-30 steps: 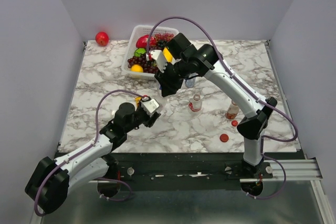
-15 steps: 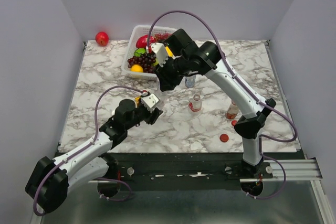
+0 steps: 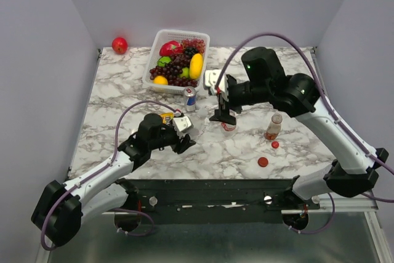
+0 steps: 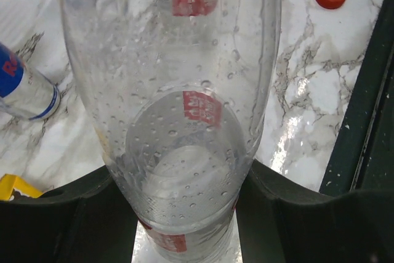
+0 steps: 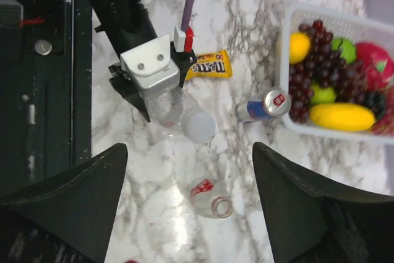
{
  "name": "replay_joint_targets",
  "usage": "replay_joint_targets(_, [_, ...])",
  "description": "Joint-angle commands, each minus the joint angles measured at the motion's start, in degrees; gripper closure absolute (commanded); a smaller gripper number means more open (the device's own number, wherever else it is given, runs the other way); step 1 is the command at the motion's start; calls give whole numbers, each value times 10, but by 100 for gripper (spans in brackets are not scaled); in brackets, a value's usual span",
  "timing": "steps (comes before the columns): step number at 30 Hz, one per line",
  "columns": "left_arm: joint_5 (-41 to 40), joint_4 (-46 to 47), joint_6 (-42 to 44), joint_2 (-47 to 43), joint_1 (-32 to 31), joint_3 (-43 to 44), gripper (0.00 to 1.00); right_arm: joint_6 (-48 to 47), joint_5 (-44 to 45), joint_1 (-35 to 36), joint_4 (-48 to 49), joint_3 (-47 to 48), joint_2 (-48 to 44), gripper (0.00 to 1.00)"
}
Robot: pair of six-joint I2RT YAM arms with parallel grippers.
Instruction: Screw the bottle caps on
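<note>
Gripping the clear bottle (image 4: 178,90), white cap (image 5: 198,125) seemingly on, the left gripper (image 3: 183,142) hovers low; the right gripper (image 5: 189,147) hangs open above an uncapped short bottle (image 5: 209,196). Next, it must turn the white cap.

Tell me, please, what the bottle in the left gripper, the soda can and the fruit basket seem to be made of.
Bottle: probably thin clear plastic, glossy; the table shows through it and droplets cling inside.
Soda can: likely aluminium; shiny silver top, printed blue-and-silver wall.
Fruit basket: seemingly white plastic, matte, with thin moulded walls.
</note>
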Motion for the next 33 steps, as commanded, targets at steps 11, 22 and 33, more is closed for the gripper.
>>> replay_joint_targets(11, [98,-232,296,8,1,120,100,-442,-114,1,-78,-108,-26,30])
replay_joint_targets(22, [100,-226,289,14,1,131,100,-529,-121,5,-148,-100,-4,35])
replay_joint_targets(33, [103,-214,277,18,1,146,100,-553,-126,8,-150,-88,19,44])
